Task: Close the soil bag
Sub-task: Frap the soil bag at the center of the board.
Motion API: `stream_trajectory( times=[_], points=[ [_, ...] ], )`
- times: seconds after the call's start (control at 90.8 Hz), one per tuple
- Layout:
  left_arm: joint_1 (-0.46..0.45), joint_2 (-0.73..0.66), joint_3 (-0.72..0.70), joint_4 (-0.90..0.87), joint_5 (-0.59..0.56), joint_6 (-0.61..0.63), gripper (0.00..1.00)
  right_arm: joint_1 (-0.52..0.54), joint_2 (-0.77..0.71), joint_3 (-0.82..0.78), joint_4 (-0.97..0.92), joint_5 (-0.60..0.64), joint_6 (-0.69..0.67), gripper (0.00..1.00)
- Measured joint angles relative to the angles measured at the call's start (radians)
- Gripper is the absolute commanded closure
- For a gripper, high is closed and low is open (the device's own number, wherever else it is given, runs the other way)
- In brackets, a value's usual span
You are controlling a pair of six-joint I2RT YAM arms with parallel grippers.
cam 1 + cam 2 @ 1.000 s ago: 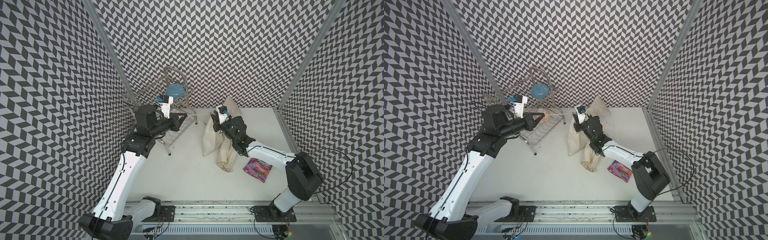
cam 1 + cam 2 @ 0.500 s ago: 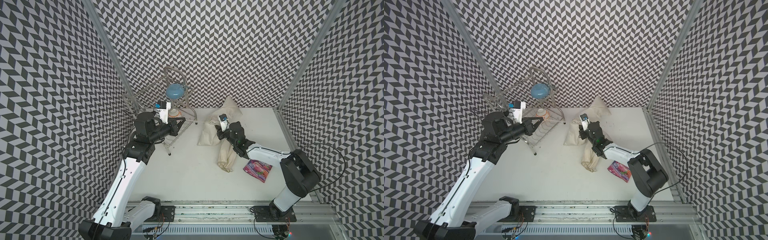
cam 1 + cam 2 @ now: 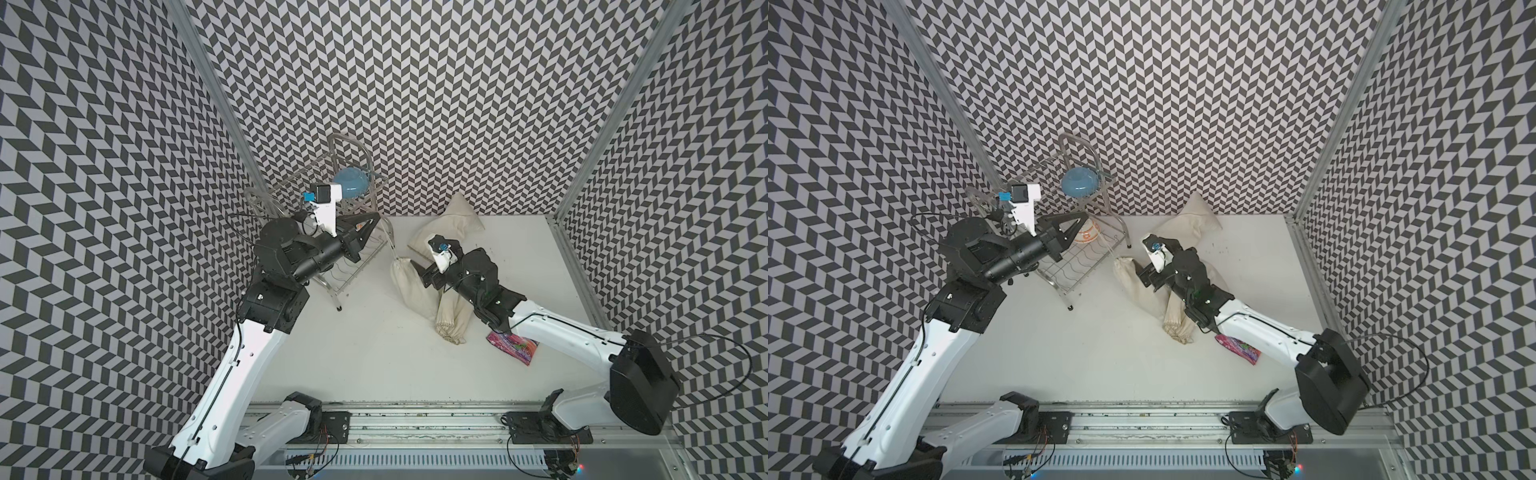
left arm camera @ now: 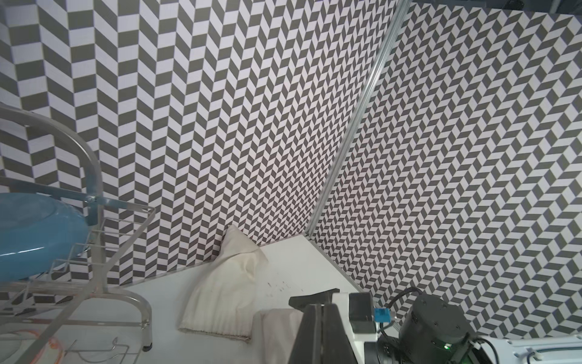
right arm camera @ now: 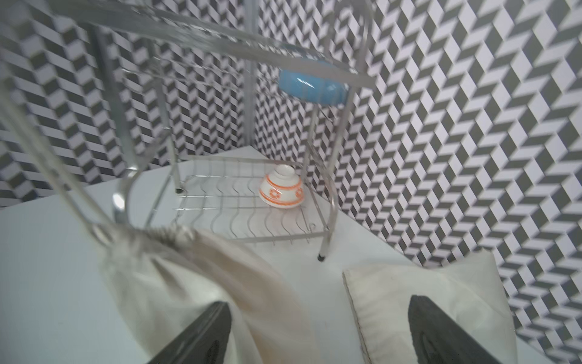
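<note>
The soil bag (image 3: 409, 286) (image 3: 1133, 282) is a cream cloth drawstring sack held upright by its drawstring at the middle of the table, its mouth gathered tight and pointing at the dish rack. A thin drawstring (image 3: 386, 239) runs taut from that mouth up to my left gripper (image 3: 376, 216) (image 3: 1084, 216) (image 4: 319, 315), which is shut on it above the rack's edge. My right gripper (image 3: 428, 278) (image 3: 1148, 276) (image 5: 318, 334) hangs open beside the bag's body (image 5: 176, 283), holding nothing.
A metal dish rack (image 3: 353, 266) stands at the back left with a blue bowl (image 3: 353, 187) on top and a white-and-orange bowl (image 5: 282, 189) on its lower shelf. Two more cloth bags (image 3: 453, 220) (image 3: 451, 320) and a colourful packet (image 3: 513, 345) lie nearby.
My right gripper opened and let go of the bag, which is now held up by its drawstring. My left gripper rose and pulled the drawstring, cinching the mouth.
</note>
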Motion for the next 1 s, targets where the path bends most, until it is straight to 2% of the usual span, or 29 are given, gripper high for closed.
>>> stream_trajectory(
  times=[0.297, 0.353, 0.386, 0.485, 0.595, 0.694, 0.848, 1.002],
  points=[
    [-0.003, 0.004, 0.016, -0.001, -0.013, 0.001, 1.00, 0.089, 0.023, 0.122, 0.011, -0.188, -0.031, 0.08],
    [-0.003, 0.004, 0.019, -0.001, -0.016, 0.001, 1.00, 0.098, 0.023, 0.123, 0.009, -0.216, -0.028, 0.12],
    [-0.005, 0.004, 0.019, -0.001, -0.017, 0.001, 1.00, 0.101, 0.023, 0.123, 0.009, -0.229, -0.024, 0.17],
    [-0.007, 0.004, 0.019, -0.001, -0.018, 0.001, 1.00, 0.109, 0.033, 0.135, 0.008, -0.233, -0.010, 0.41],
    [-0.008, 0.003, 0.019, -0.001, -0.018, 0.001, 1.00, 0.109, 0.089, 0.193, 0.009, -0.162, 0.008, 0.69],
    [-0.008, 0.001, 0.026, -0.012, -0.019, 0.005, 1.00, 0.105, 0.150, 0.236, -0.003, -0.068, 0.016, 0.83],
    [0.000, 0.002, 0.085, -0.159, -0.061, 0.028, 1.00, 0.073, 0.219, 0.257, -0.008, 0.042, 0.035, 0.84],
    [0.035, 0.003, 0.116, -0.288, -0.112, 0.044, 1.00, 0.002, 0.219, 0.188, 0.047, 0.082, 0.064, 0.75]
  ],
)
